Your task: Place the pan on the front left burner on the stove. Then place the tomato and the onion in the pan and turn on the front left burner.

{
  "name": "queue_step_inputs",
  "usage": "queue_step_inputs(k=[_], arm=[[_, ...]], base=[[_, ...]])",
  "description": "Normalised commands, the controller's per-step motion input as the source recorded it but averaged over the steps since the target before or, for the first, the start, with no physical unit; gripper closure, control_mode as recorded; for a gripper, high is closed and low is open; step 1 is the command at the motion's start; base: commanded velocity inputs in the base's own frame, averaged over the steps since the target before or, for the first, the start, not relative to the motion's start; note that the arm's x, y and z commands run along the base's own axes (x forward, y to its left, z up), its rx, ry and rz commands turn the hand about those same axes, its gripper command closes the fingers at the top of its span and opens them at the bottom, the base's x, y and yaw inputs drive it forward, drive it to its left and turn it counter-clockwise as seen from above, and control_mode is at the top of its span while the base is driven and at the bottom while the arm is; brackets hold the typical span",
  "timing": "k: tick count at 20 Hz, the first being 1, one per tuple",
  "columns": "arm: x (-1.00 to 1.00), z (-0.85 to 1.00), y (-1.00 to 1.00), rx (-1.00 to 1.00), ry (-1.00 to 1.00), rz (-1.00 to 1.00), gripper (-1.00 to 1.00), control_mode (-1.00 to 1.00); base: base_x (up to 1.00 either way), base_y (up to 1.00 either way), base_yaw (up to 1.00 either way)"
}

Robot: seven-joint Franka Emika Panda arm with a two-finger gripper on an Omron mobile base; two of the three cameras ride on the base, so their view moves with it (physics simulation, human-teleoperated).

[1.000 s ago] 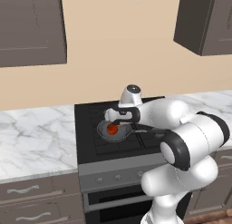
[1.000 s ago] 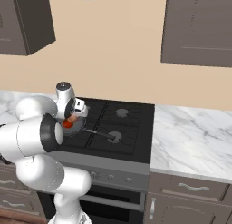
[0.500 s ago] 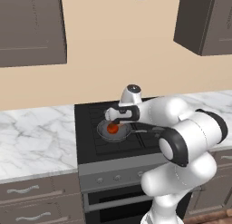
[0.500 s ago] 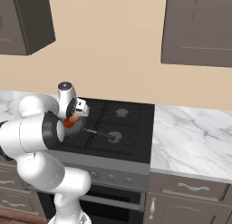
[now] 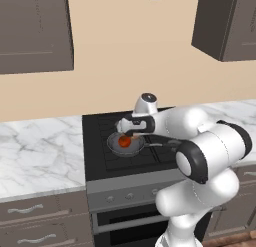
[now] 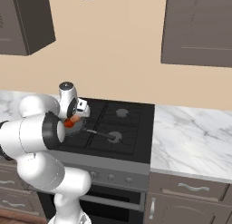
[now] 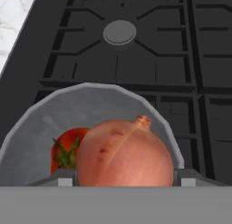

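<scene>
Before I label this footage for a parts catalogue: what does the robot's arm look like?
A glossy white arm of thick rounded segments, with dark grey to black bands at the joints. A grey-capped white cylinder tops the wrist. The gripper is a white block with black detailing. No cables or markings are visible.

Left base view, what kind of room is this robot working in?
A kitchen, and a simulated one by its look. A black gas stove with knobs and an oven door sits between marble counters, dark wall cabinets hang above, and a pan rests on a burner.
</scene>
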Motion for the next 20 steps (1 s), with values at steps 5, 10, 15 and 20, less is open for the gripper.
queue_step_inputs(k=[5, 10, 15, 20], arm=[[-0.10, 0.00, 0.00, 0.00, 0.00, 0.00, -1.00, -1.00], [-0.05, 0.00, 0.00, 0.00, 0.00, 0.00, -1.00, -1.00], [-0.01, 0.00, 0.00, 0.00, 0.00, 0.00, -1.00, -1.00], [0.00, 0.00, 0.00, 0.00, 0.01, 0.00, -1.00, -1.00]], base=[[0.00, 0.00, 0.00], [0.00, 0.00, 0.00], [0.00, 0.00, 0.00], [0.00, 0.00, 0.00]])
